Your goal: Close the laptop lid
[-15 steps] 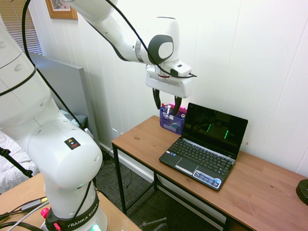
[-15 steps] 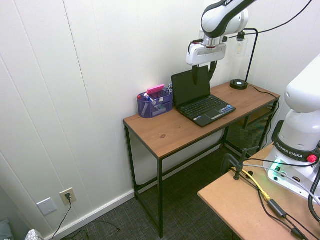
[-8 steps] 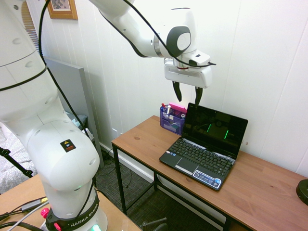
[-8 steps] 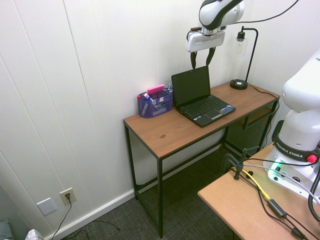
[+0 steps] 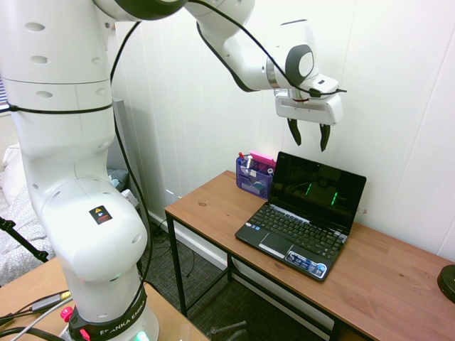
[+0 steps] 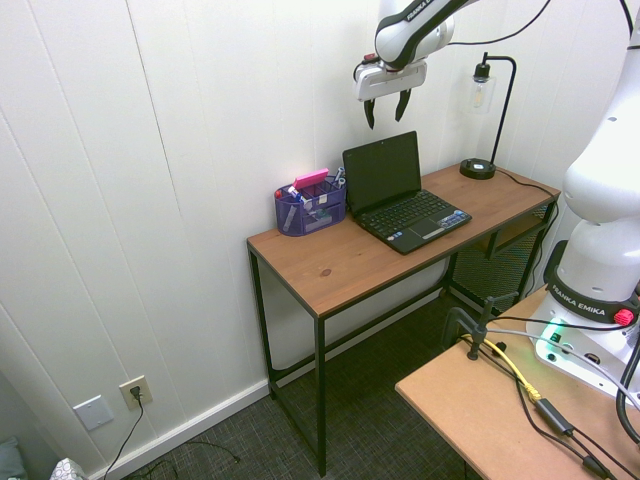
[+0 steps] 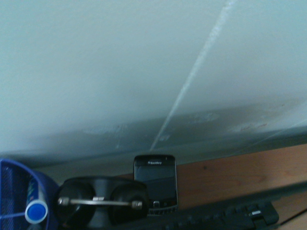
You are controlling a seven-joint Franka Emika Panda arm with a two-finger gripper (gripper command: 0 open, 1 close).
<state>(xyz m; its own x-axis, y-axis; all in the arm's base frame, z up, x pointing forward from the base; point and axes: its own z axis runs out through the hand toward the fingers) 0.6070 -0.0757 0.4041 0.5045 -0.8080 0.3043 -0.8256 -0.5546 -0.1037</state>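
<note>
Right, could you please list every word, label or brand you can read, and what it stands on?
"BlackBerry": phone
"FRANKA EMIKA": robot base
Too small to read: stickers on the laptop, warning label on the arm.

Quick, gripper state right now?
Gripper: open, holding nothing, hanging above the raised laptop lid without touching it.
</note>
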